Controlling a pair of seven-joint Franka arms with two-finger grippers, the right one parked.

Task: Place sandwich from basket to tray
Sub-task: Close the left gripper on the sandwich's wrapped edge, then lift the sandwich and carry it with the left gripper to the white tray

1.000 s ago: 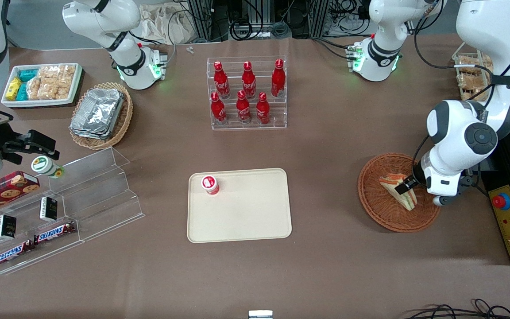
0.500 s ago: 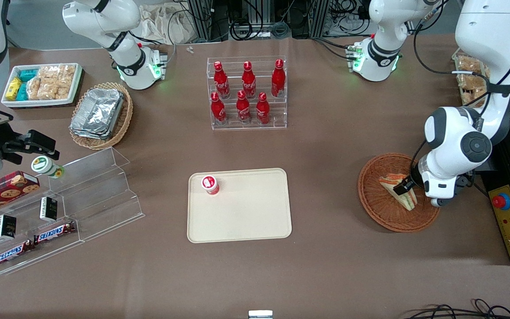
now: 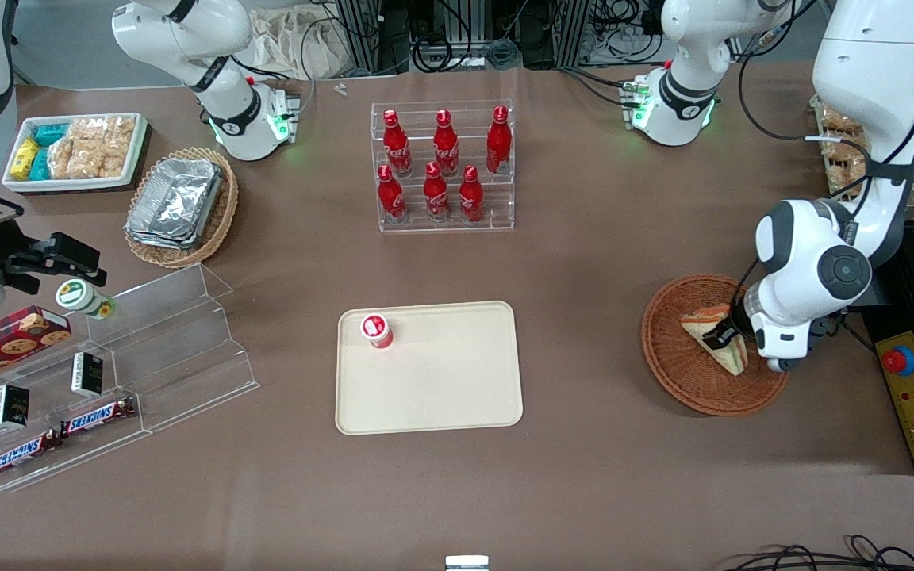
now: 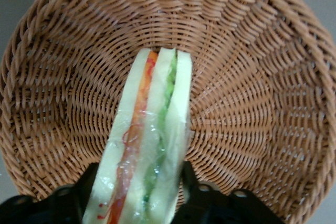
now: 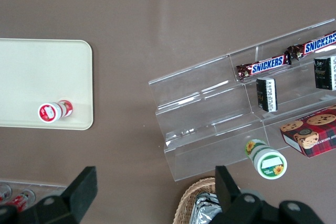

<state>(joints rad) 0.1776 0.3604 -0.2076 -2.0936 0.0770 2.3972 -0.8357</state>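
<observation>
The wrapped wedge sandwich point(image 3: 712, 335) point(image 4: 148, 145), pale bread with orange-red and green filling, is held in the round reddish-brown wicker basket point(image 3: 677, 365) point(image 4: 252, 103) at the working arm's end of the table. My gripper point(image 3: 723, 337) point(image 4: 137, 192) is shut on the sandwich, one black finger point(image 4: 86, 187) pressed against each flat bread face. The sandwich appears to rest on the basket floor. The cream-beige tray point(image 3: 441, 381) point(image 5: 31, 72) lies mid-table, toward the parked arm from the basket.
A small red-capped cup point(image 3: 375, 330) stands on a corner of the tray. A clear rack of red bottles point(image 3: 443, 168) stands farther from the front camera than the tray. A red emergency button box point(image 3: 909, 388) lies beside the basket.
My gripper, holding the sandwich, has come down and shifted slightly away from the front camera and toward the tray; the sandwich stayed in place.
</observation>
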